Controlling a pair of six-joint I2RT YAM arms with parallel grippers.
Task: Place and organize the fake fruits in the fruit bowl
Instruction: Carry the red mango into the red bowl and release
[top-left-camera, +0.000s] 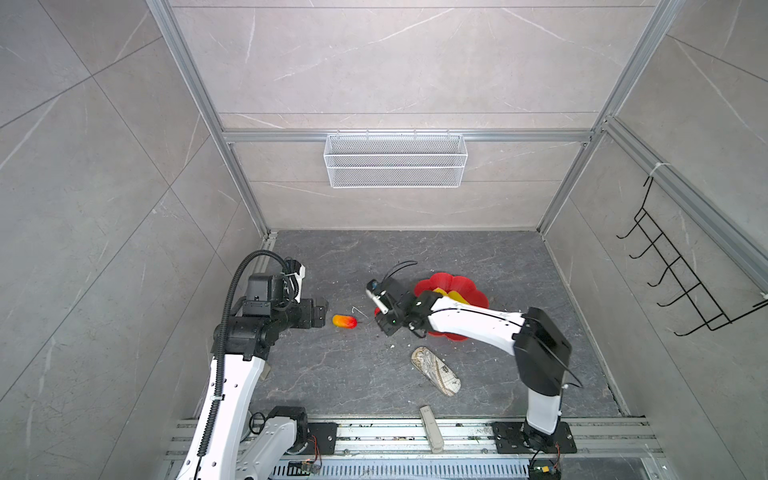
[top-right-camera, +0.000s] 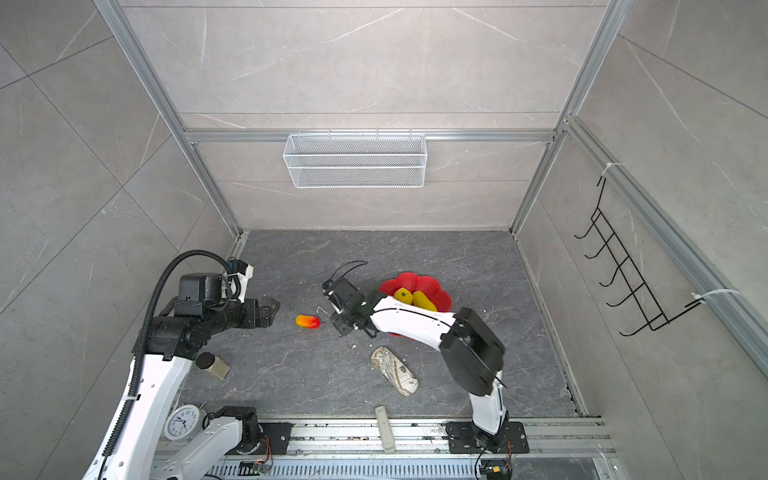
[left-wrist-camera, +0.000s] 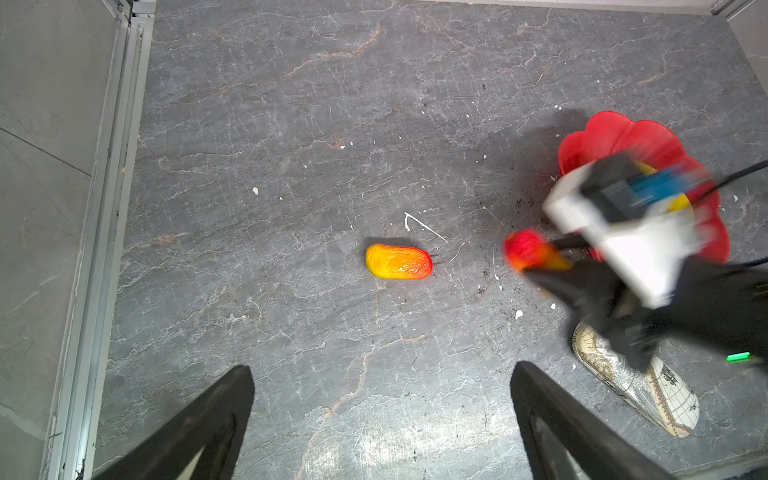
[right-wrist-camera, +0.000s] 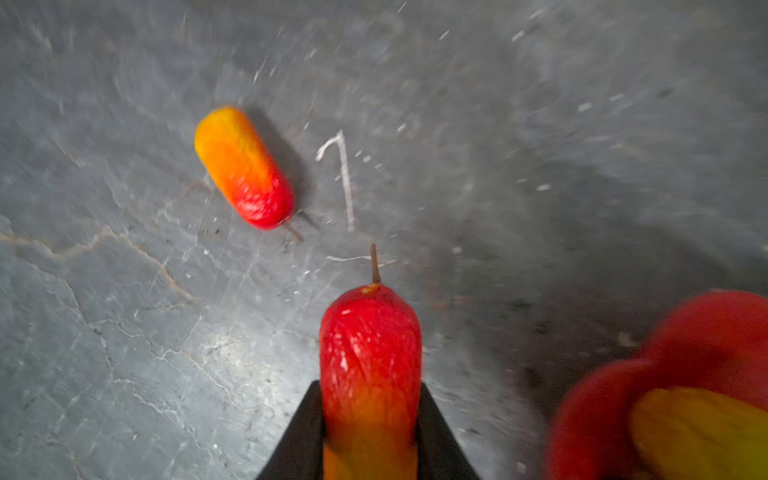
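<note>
A red-yellow oval fruit (top-left-camera: 344, 321) (left-wrist-camera: 399, 262) (right-wrist-camera: 243, 166) lies on the dark floor between the two arms. My right gripper (right-wrist-camera: 370, 386) (top-left-camera: 380, 316) is shut on a second red-yellow fruit (right-wrist-camera: 370, 353) (left-wrist-camera: 527, 249), held just above the floor beside the left rim of the red fruit bowl (top-left-camera: 446, 277) (top-right-camera: 411, 277) (right-wrist-camera: 715, 324). A bumpy yellow fruit (top-right-camera: 403, 296) and a long yellow fruit (top-right-camera: 424, 301) lie in the bowl, partly hidden by the right arm. My left gripper (left-wrist-camera: 382, 368) (top-left-camera: 322, 313) is open and empty, just left of the lying fruit.
A beige patterned case (top-left-camera: 435, 371) lies in front of the bowl. A white mesh basket (top-left-camera: 395, 160) hangs on the back wall, a black hook rack (top-left-camera: 681, 282) on the right wall. A jar (top-right-camera: 212, 365), a clock (top-right-camera: 183, 422) and a beige bar (top-left-camera: 430, 428) sit near the front rail.
</note>
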